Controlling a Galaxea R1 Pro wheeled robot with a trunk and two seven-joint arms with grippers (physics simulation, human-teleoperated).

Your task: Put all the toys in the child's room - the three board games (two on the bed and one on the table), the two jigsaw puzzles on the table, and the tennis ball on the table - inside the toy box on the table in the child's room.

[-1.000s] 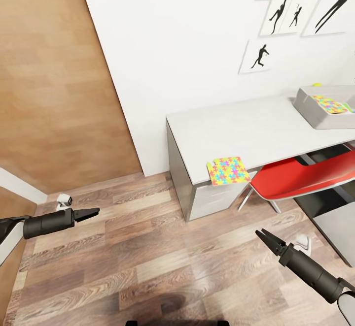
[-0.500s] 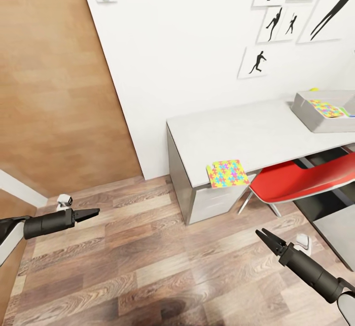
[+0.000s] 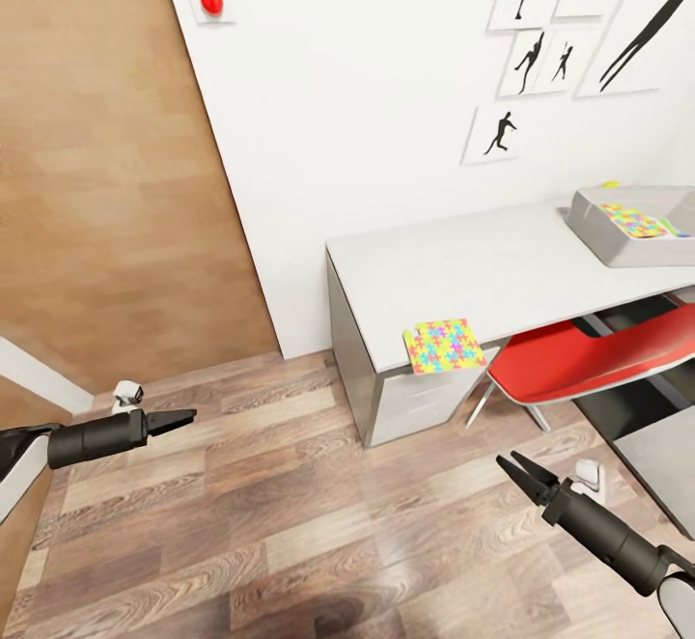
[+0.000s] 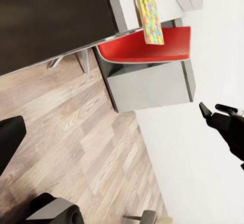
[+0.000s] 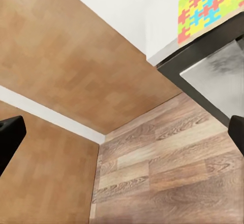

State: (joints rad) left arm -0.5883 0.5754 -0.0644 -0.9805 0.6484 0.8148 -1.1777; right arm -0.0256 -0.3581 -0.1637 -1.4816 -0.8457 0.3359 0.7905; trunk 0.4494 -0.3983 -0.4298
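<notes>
Puzzle overhung the table's near edge.
Thin, stiff, light: you could pinch that overhang; both grippers wide open.

From my remote seat, the table stands against the wall ahead and to my right. One jigsaw puzzle lies on its near edge, overhanging the front, with a chair tucked under just to its right. The toy box sits farther right toward the back, another jigsaw puzzle inside it and the tennis ball behind it.
</notes>
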